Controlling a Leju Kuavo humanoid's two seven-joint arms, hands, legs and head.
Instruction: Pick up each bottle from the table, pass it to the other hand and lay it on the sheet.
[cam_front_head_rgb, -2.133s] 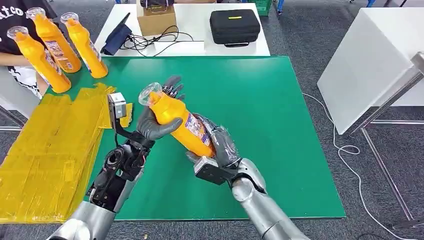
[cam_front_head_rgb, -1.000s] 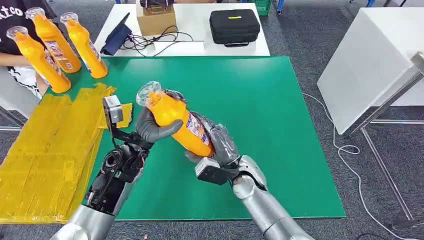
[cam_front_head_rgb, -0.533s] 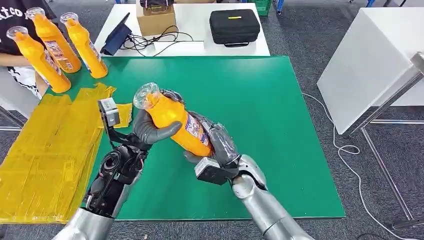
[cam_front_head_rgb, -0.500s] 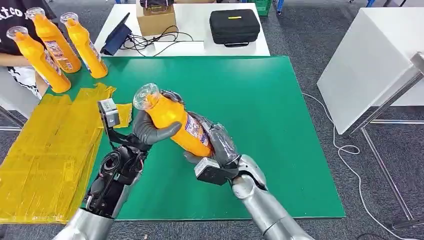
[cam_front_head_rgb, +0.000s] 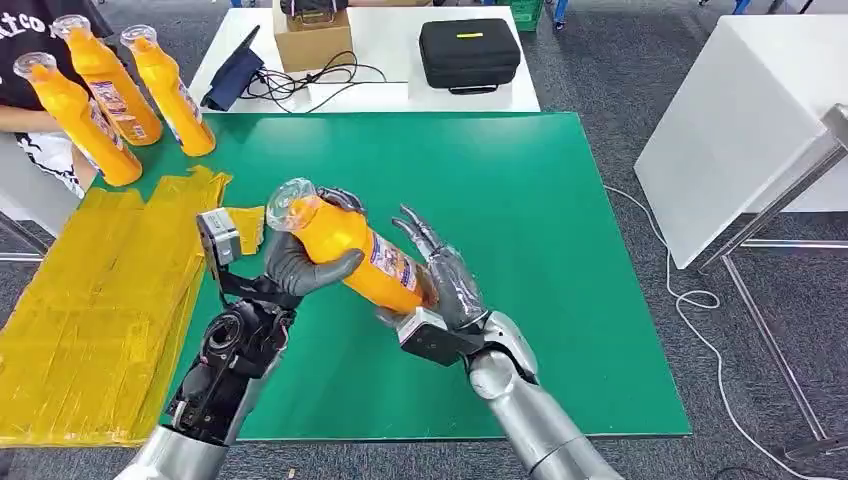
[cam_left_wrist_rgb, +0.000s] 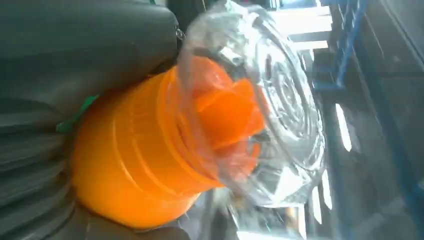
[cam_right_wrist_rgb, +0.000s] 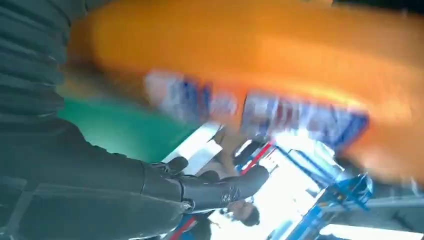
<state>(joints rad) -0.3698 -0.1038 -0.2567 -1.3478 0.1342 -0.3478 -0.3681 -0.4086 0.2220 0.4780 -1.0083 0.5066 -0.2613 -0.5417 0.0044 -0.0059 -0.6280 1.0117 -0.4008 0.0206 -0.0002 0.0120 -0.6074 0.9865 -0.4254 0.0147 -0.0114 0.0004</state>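
My left hand (cam_front_head_rgb: 305, 262) grips the bottle (cam_front_head_rgb: 350, 250) near its neck, mid-air over the green worktop (cam_front_head_rgb: 540, 200). Right hand (cam_front_head_rgb: 440, 275) has fingers spread, holding nothing. Risk: heavy base sags, bottle slips out before reaching the yellow sheet (cam_front_head_rgb: 90, 300).

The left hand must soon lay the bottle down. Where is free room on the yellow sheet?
The crinkled yellow plastic sheet lies bare left of the left hand holding the orange bottle. Its far end is crowded by three standing orange bottles.
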